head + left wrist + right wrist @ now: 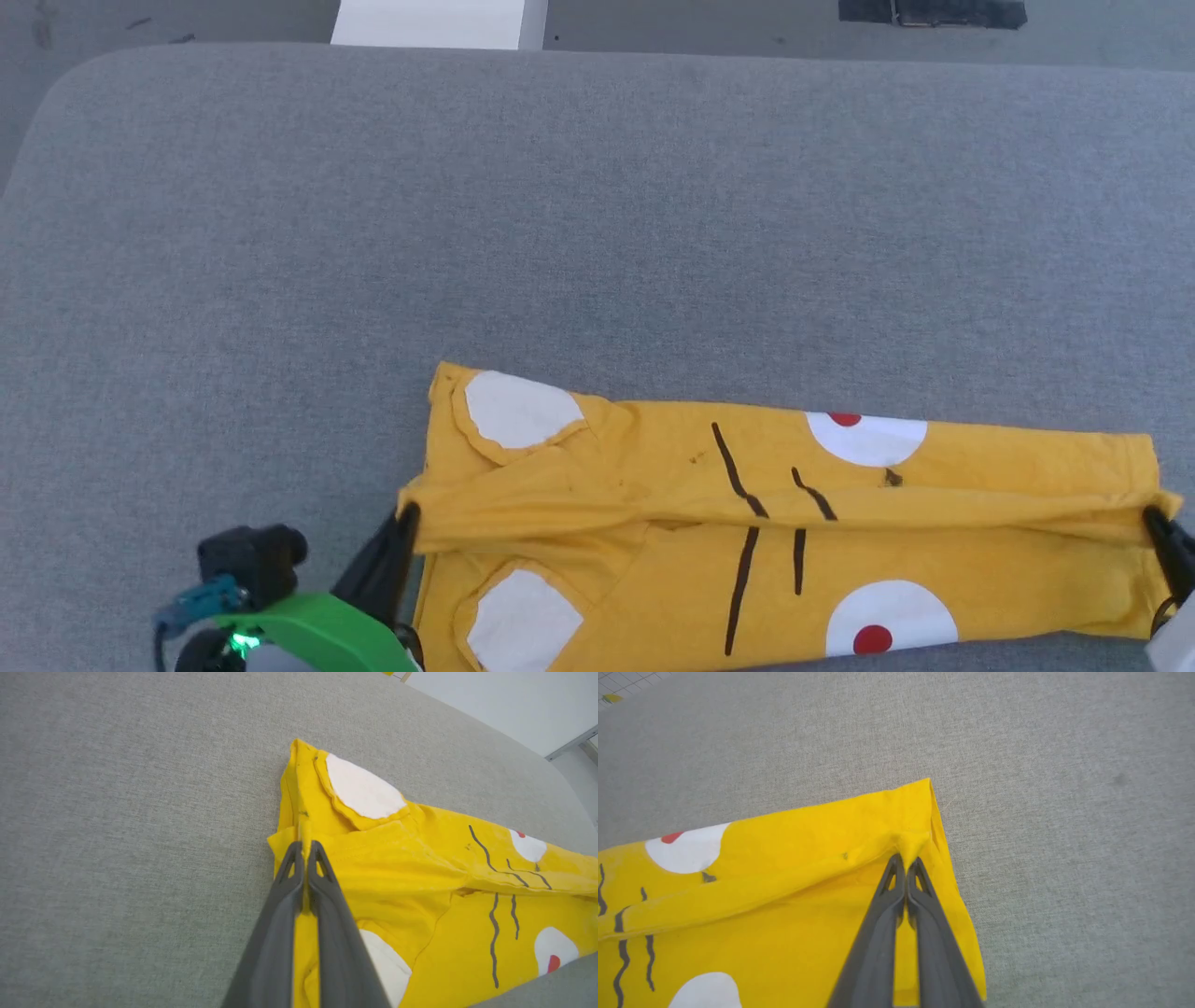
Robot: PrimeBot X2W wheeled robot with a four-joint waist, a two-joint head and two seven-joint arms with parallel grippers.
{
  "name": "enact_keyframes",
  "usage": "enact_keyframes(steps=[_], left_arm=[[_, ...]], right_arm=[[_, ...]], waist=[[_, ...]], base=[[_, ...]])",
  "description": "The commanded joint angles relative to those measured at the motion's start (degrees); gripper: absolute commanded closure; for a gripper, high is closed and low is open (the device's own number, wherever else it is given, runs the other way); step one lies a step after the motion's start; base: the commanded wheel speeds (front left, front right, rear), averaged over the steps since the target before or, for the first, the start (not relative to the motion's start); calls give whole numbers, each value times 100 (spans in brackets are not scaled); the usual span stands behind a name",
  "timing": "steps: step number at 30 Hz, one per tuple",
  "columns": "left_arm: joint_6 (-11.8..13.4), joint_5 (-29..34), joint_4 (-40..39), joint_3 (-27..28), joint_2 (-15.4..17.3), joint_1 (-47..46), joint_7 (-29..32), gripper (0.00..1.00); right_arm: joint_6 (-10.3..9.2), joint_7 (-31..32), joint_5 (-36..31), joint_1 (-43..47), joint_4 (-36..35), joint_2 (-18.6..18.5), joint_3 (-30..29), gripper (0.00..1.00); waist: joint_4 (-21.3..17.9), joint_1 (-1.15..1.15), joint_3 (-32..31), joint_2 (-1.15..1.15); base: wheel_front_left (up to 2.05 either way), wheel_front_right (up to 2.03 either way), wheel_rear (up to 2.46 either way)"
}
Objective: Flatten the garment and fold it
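The garment [653,485] is a bright yellow T-shirt with white patches, red dots and black stripes, lying as a long band across the near part of the grey table [560,233]. A raised fold runs along its middle from end to end. My left gripper [407,516] is shut on the garment's left end, with cloth pinched between its fingertips [304,848]. At the garment's right end my right gripper [1156,519] is shut on the fold, a yellow tuck [908,847] bunching at its tips. The garment [397,858] and garment [784,882] lie flat beyond both grips.
Grey fabric covers the table, whose rounded far left corner [84,84] shows. A white panel [429,23] and a dark strip [934,11] lie on the floor beyond the far edge. Wide bare cloth surface stretches behind the garment.
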Motion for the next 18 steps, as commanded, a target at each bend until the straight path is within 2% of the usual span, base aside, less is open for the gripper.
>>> enact_keyframes(steps=[1,4,5,6,7,8,13,18], left_arm=[[-7,-6,142,-60,3,46,32,100],[-97,26,564,-255,-39,-59,170,100],[-128,32,684,-296,-66,-117,193,94],[-164,44,829,-337,-98,-198,211,69],[-190,63,940,-369,-115,-263,225,50],[-214,94,1064,-400,-138,-348,232,0],[-238,79,1328,-334,-309,-572,59,0],[-234,-43,1163,-119,-321,-428,-210,0]], right_arm=[[-9,-51,-111,84,56,-28,86,100],[-9,-58,-261,91,292,-59,271,100],[-9,-46,-303,74,375,-83,326,100],[-9,-27,-335,35,486,-92,364,95],[-9,-12,-368,0,574,-104,390,50],[-9,36,-419,-39,682,-138,447,0],[-9,262,-410,-142,915,-239,560,0],[-9,829,-153,90,546,-464,556,0]], waist=[[9,0,-43,0],[-3,0,-87,0],[-4,0,-98,0],[-10,0,-115,0],[-15,0,-128,0],[-26,0,-145,0],[-71,0,-252,0],[-155,0,-445,0]], base=[[0,0,0],[0,0,0],[0,0,0],[0,0,0],[0,0,0],[0,0,0],[0,0,0],[0,0,0]])
